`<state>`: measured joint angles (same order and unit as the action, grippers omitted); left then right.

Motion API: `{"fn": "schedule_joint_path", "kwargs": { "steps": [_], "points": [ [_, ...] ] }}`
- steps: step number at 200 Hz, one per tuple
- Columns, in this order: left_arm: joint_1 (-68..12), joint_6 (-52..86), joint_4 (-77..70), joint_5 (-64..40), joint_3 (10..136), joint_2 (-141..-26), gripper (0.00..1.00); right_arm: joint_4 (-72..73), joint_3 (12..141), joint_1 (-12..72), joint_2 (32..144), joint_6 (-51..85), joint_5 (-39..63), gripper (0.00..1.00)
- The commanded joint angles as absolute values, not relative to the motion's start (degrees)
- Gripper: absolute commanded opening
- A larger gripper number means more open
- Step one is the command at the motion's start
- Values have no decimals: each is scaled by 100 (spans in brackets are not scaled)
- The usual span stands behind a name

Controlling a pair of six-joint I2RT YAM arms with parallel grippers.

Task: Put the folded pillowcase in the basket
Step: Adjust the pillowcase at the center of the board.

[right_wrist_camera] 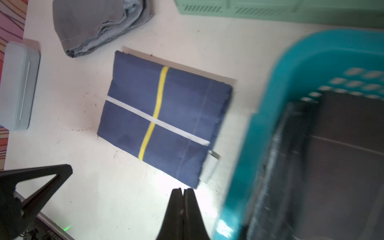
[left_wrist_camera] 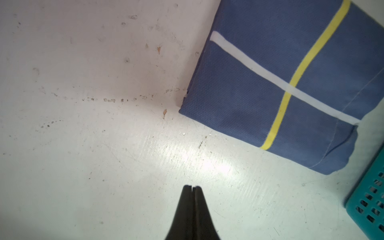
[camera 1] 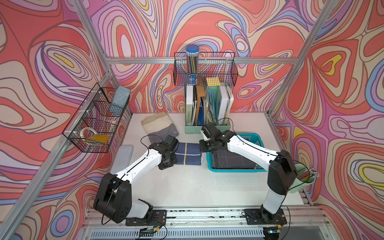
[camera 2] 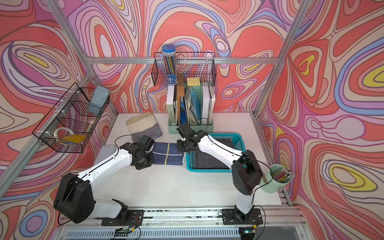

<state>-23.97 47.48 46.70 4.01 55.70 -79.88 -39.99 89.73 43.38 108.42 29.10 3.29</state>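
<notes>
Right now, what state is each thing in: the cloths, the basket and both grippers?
Turquoise perforated plastic basket: holds a dark grid-lined folded cloth.
Navy folded pillowcase with yellow and white stripes: folded, on the white table beside the basket, ungripped.
Left gripper: fingers shut, empty.
Right gripper: fingers shut, empty.
Grey and beige fabric pile: folded, on the table.

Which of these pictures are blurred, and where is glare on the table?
Right wrist view: the basket is smeared by blur, the pillowcase fairly sharp; a glare patch lies on the table near the pillowcase's corner. Left wrist view: sharp, with a similar glare patch on the table. Both top views: sharp and evenly lit.
</notes>
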Motion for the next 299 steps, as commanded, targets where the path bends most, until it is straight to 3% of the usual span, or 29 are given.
{"fn": "schedule_joint_path", "kwargs": {
  "steps": [1, 45, 99, 130, 164, 181, 200, 226, 252, 299],
  "points": [
    [-2280, 4916, 5072, 698, 5530, -7715, 0, -4231, 9676, 4527, 11601, 2992, 357, 0],
    [-1692, 4513, 5290, 626, 5664, -6831, 0, -4656, 10649, 4585, 12916, 3190, -77, 0],
    [-1657, 4326, 5408, 658, 5893, -6566, 0, -4830, 9914, 5358, 12888, 3566, -706, 0],
    [-1661, 4480, 5351, 853, 5609, -6347, 0, -3790, 9125, 5851, 12307, 4600, 659, 0],
    [-1635, 4641, 5345, 1306, 5310, -5576, 0, -1779, 8411, 5721, 11428, 5334, 2019, 0],
    [-1616, 4617, 5385, 1210, 5299, -5509, 0, -1475, 8385, 5403, 11318, 5223, 2570, 0],
    [-1610, 4632, 5382, 899, 5285, -5695, 0, -2607, 9010, 5120, 11621, 4197, 2107, 0],
    [-1611, 4980, 4904, 154, 4869, -5807, 0, -4234, 10791, 5060, 12916, 2822, 1544, 0],
    [-1628, 5761, 4104, -809, 4211, -5931, 0, -4583, 11876, 5057, 13747, 2767, 1405, 0],
    [-1632, 5721, 4114, -580, 4116, -5656, 0, -4796, 12218, 5164, 14339, 2670, 1341, 0]
  ]
}}
